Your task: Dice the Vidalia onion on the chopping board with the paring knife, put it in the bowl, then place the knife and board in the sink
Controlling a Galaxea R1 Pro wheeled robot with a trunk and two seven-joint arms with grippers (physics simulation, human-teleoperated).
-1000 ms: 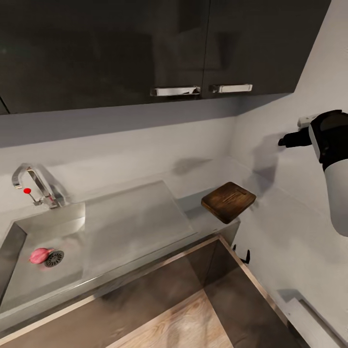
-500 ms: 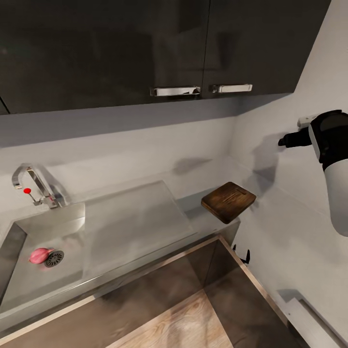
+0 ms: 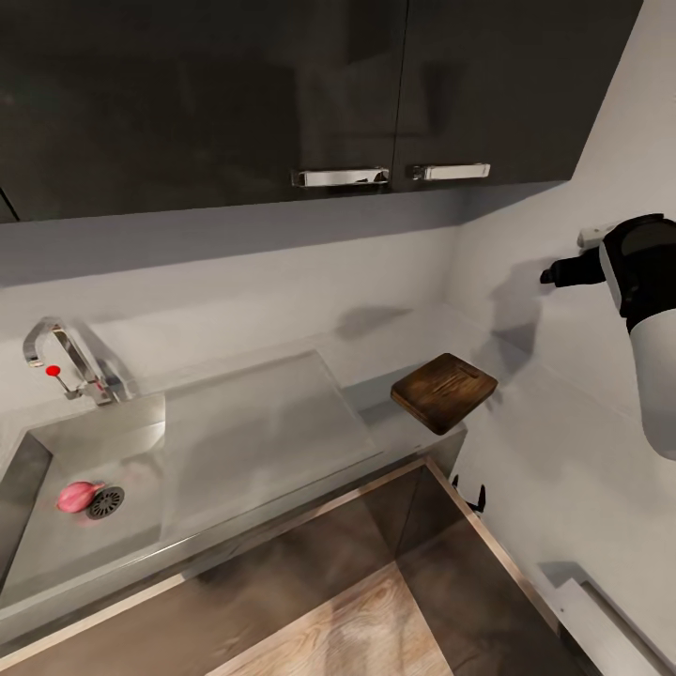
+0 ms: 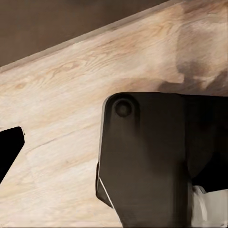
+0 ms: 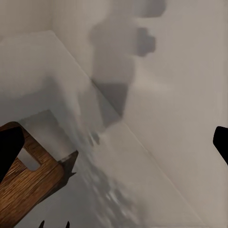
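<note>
Nothing is shifting across the last second: the head view is holding the same framing, and the right arm, a black-and-white limb at the right edge, is staying raised beside the pale wall. The small pink onion is lying at the lower left, in the grey steel sink, just beside the round drain. The dark brown wooden chopping board is sitting right of centre at the end of the grey matte countertop, with one corner overhanging the edge. In the right wrist view the right gripper is spread open and empty, its dark fingertips at opposite edges, the board's slot handle below. The left gripper's grip cannot be told; its wrist view looks down on pale wood flooring. By my judgement, the task is not yet begun, the onion untouched.
</note>
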